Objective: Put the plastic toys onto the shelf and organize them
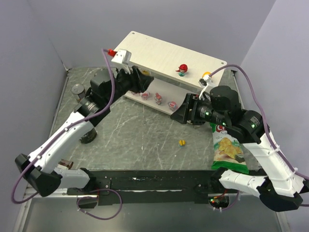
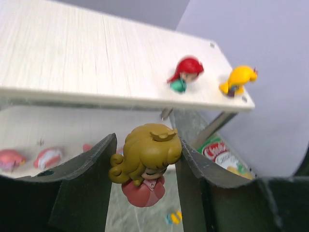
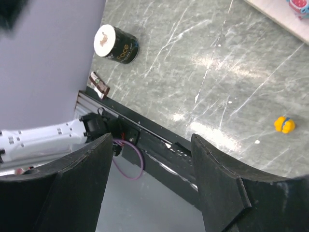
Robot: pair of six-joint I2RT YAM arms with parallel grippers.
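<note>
Grip of left hand on brown-pink toy, near shelf.

My tools: two, the left tool and the right tool.
Shelf: one, with two boards.
Toys on the top board: two, a red-haired toy and an orange-yellow toy.
Pink-and-white toys on the lower board: three that I can count for sure; my left arm hides part of that board.
Toys between my left tool's fingers: one, a brown-haired toy in a pink dress.
Toys on the counter: one, a yellow-and-blue toy.
Toys that I can count in all: seven.
Cans: two, a can by the left wall and a black can near my left arm.
Chips bags: one, a green chips bag.
</note>
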